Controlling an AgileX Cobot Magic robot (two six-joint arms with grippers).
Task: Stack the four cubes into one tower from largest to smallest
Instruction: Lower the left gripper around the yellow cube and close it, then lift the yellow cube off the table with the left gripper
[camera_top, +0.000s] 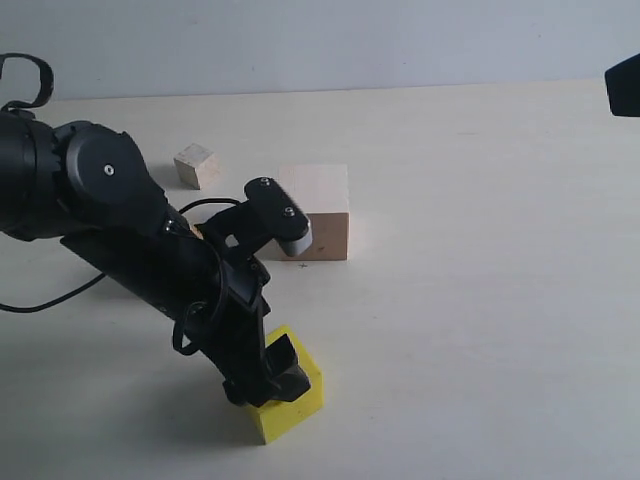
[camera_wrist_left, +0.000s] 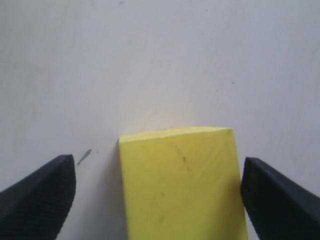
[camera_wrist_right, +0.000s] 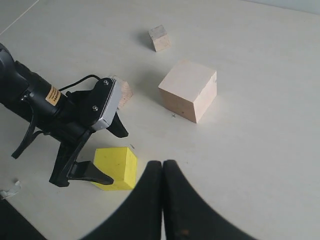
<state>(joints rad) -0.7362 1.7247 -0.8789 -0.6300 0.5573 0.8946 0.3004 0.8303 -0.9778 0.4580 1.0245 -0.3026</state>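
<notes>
Left gripper (camera_wrist_left: 160, 200) is down over the yellow cube (camera_top: 295, 405), jaws wide apart, one finger on each side and nothing clamped yet. The yellow cube sits flat on the counter (camera_top: 480, 300), well apart from the large pale cube (camera_top: 322, 210), on that cube's camera side in the exterior view. From the left wrist, one finger is almost at the yellow face and the other stands off with bare counter between, so I want to nudge sideways and centre before closing, or the cube will likely skid and twist. Squeeze square on flat faces, then lift straight. A small wooden cube (camera_top: 196, 165) waits just beyond the large pale cube; another wooden cube (camera_wrist_right: 124, 92) hides partly behind my left arm. Right gripper (camera_wrist_right: 162, 200) hangs above, fingers pressed together, empty
</notes>
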